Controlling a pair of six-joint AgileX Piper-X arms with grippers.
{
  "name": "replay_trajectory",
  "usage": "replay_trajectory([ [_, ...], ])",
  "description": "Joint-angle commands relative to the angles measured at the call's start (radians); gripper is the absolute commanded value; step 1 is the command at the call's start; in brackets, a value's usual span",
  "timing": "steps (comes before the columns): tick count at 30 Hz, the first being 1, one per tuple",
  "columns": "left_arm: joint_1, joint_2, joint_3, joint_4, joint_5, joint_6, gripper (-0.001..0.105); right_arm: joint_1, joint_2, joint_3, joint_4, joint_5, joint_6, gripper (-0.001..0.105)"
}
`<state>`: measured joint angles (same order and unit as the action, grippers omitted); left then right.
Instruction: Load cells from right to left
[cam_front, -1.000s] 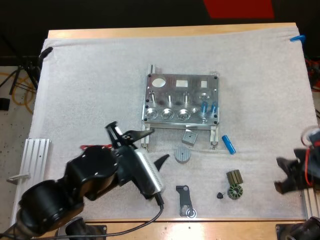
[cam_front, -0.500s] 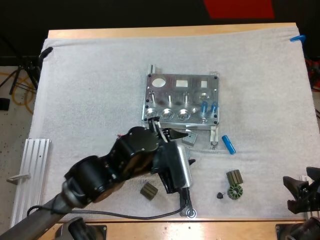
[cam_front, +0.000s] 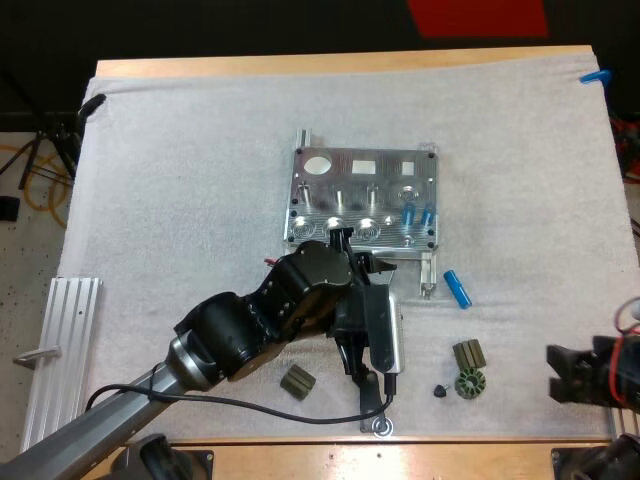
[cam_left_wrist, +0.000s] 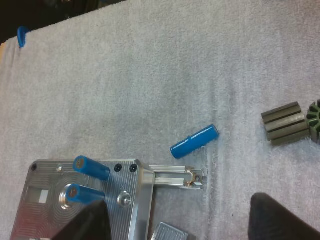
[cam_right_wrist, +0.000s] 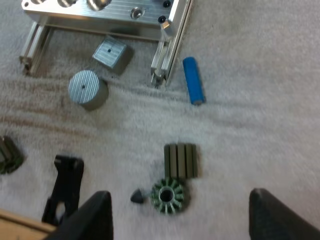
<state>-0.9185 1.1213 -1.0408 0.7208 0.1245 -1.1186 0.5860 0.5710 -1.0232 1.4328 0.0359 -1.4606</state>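
Two blue cells (cam_front: 418, 213) already stand in the two rightmost pockets along the near side of the metal fixture (cam_front: 362, 165), leaning a little, and the round pockets to their left are empty. By my judgement the work is at fetching the third cell.

That loose cell (cam_front: 457, 288) lies flat on the white mat (cam_front: 180, 180), just beside the foot of the fixture's right-hand rail and apart from it. Its long axis runs along the mat, and in the high view it slants from the rail's foot toward the near right. I cannot tell which end is which.

The left gripper (cam_front: 362, 255) hangs over the fixture's near edge, beside the small square block (cam_right_wrist: 110, 52), and its fingers (cam_left_wrist: 85, 222) stand wide apart around nothing. The right gripper (cam_front: 580, 372) is held well up at the mat's right side, fingers (cam_right_wrist: 95, 215) also spread and empty, with the ribbed dark parts (cam_right_wrist: 181, 161) and the loose cell ahead of it.

Next, I reckon, one gripper must line its fingers across the cell's length, close on it, tip it upright and lower it into the next empty pocket to the left.
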Motion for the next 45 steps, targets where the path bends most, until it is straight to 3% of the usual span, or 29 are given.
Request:
replay_trajectory([
  [1,-0.001,-0.002,-0.003,-0.017,0.004,0.002,0.058,-0.001,0.003,0.043,-0.095,0.005,-0.002,0.058],
  [8,-0.001,-0.002,-0.003,-0.017,0.007,-0.006,0.058,-0.001,0.112,0.162,-0.277,0.0,-0.084,0.058],
  [15,-0.001,-0.002,-0.003,0.015,0.007,-0.012,0.058,-0.001,0.3,0.165,-0.393,0.005,-0.227,0.058],
  [23,-0.001,-0.002,-0.003,0.087,0.007,-0.089,0.058,-0.001,0.565,0.165,-0.485,0.005,-0.339,0.058],
  [28,-0.001,-0.002,-0.003,0.091,0.007,-0.14,0.058,-0.001,0.682,0.165,-0.523,0.005,-0.379,0.058],
  [42,-0.001,-0.016,-0.003,0.178,0.007,-0.141,0.058,-0.107,0.918,0.165,-0.635,0.001,-0.457,0.058],
  [45,-0.001,-0.016,-0.003,0.172,0.007,-0.141,0.058,-0.129,0.942,0.165,-0.646,-0.054,-0.475,0.058],
])
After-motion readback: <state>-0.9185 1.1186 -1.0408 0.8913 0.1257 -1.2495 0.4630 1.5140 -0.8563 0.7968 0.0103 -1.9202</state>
